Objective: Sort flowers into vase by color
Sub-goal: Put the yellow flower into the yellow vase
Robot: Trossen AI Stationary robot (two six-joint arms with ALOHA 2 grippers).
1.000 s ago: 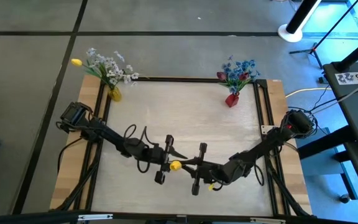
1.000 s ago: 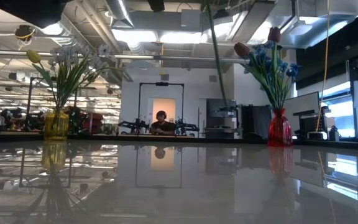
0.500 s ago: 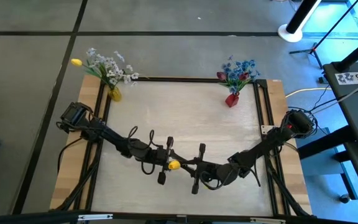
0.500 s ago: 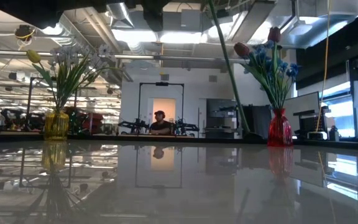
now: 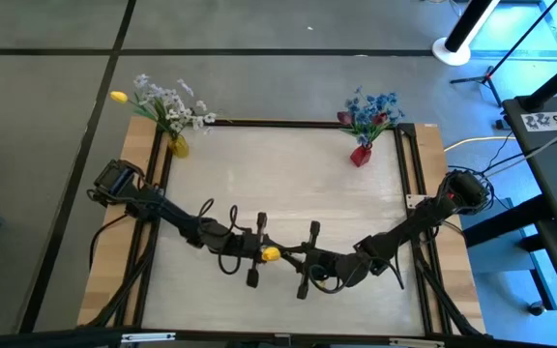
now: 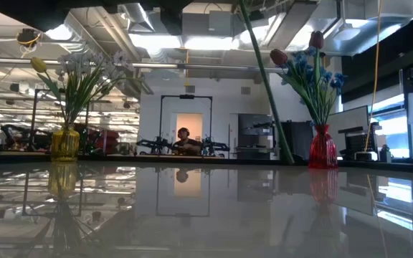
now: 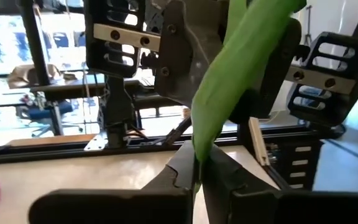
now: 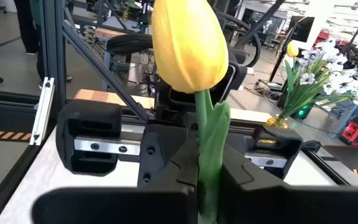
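Near the front middle of the table (image 5: 288, 184), both arms meet over one yellow tulip (image 5: 271, 254). High view: the flower head lies between the two grippers, the left gripper (image 5: 255, 249) on its left and the right gripper (image 5: 307, 261) on its right, all close together and well apart from both vases.

Right wrist view: the tulip head (image 8: 187, 45) stands upright above the right gripper's fingers (image 8: 173, 163), which are closed on the green stem (image 8: 207, 155) just under the bloom. Stem's long axis runs straight up from the clamp; bloom points up.

Left wrist view: a green leaf (image 7: 235, 74) rises from between the left gripper's fingers (image 7: 179, 169), which are pinched together on the thin stem at its base. Leaf leans slightly off vertical.

Low view: a thin green stem (image 6: 264, 82) crosses the picture on a slant, its top end cut off by the frame.

Count: two vases at the back corners. Yellow vase (image 5: 179, 146) at back left holds white sprays and one yellow tulip (image 5: 118, 97). Red vase (image 5: 360, 154) at back right holds blue clusters (image 5: 370, 109) and dark red tulips; low view shows two red heads.

No readable writing or labels.
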